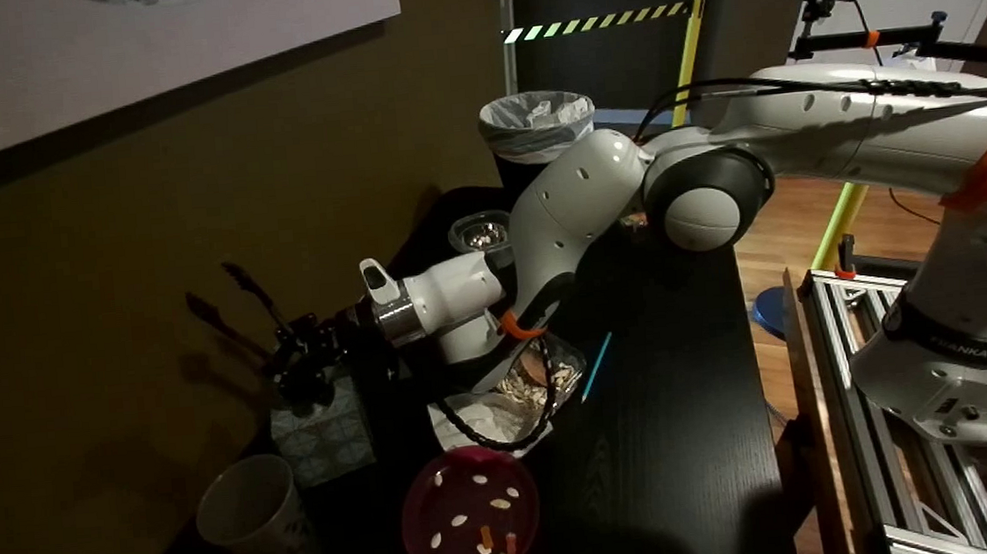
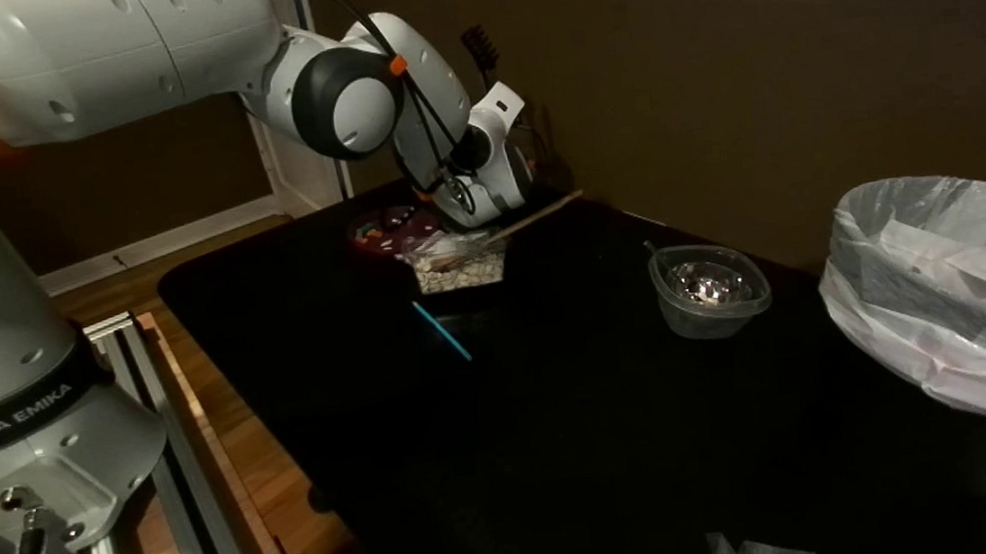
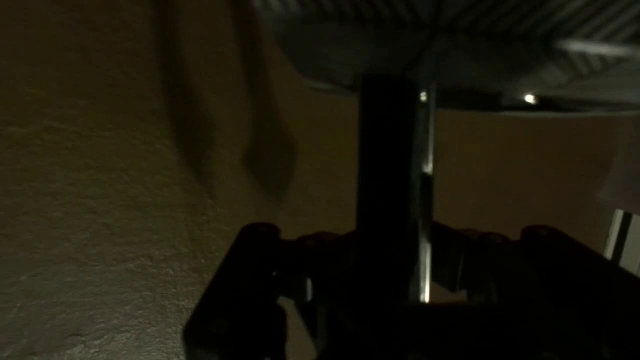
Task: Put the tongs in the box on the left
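The dark tongs [image 1: 207,313] stand tilted against the wall side in an exterior view, their two thin arms pointing up and apart. Their upper end also shows dark above the arm in an exterior view [image 2: 481,47]. My gripper [image 1: 299,363] is shut on the tongs; in the wrist view the dark bar of the tongs [image 3: 387,160] runs between the fingers [image 3: 385,250]. The pale patterned box [image 1: 323,440] is right below the gripper. It shows at the top of the wrist view [image 3: 450,50]. Whether the tongs' lower end is inside the box I cannot tell.
A whitish cup [image 1: 252,516] stands beside the box. A dark red plate [image 1: 470,517] with small pieces, a food tray [image 2: 461,273], a wooden spoon [image 2: 537,214] and a blue stick [image 2: 442,331] lie nearby. A clear bowl [image 2: 705,315] and a bin [image 2: 943,342] stand farther along. The wall is close.
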`<action>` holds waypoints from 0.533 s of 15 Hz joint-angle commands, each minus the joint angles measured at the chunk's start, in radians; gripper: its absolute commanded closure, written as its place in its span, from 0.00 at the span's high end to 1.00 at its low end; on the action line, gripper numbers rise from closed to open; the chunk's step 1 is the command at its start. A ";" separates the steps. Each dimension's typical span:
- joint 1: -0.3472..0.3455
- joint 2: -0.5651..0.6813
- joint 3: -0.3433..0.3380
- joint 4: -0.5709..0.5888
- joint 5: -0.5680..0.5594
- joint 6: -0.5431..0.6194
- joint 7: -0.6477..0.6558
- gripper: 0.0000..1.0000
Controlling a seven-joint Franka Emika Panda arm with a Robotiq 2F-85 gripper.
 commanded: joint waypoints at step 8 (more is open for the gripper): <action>-0.005 0.040 0.009 -0.041 0.010 -0.032 0.074 0.33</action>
